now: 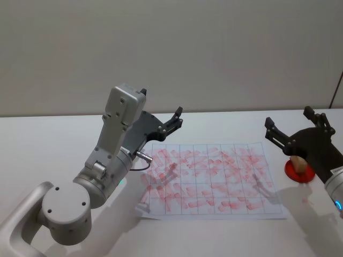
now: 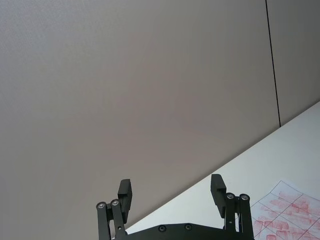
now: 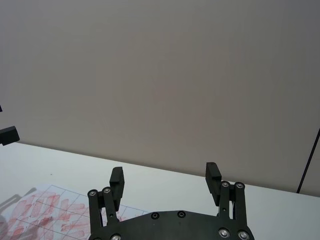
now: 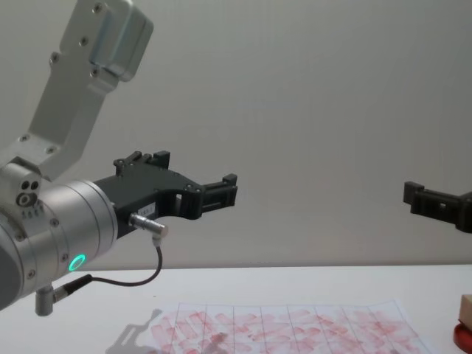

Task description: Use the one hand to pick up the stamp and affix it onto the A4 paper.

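The stamp [image 1: 298,163], a small tan wooden block, stands on a round red ink pad [image 1: 292,172] just right of the A4 paper [image 1: 214,179]. The paper is a white gridded sheet covered in faded red marks. My right gripper [image 1: 289,120] hovers open in the air above the stamp, with nothing between its fingers [image 3: 116,179]. My left gripper [image 1: 177,118] is also open and empty, held high over the paper's far left corner and pointing at the wall. In the chest view the stamp [image 4: 466,304] peeks in at the right edge, well below the right gripper [image 4: 417,195].
The white table [image 1: 48,139] runs back to a plain grey wall. My left arm's silver elbow [image 1: 67,211] with its cable [image 1: 140,160] looms over the table's near left, beside the paper's left edge.
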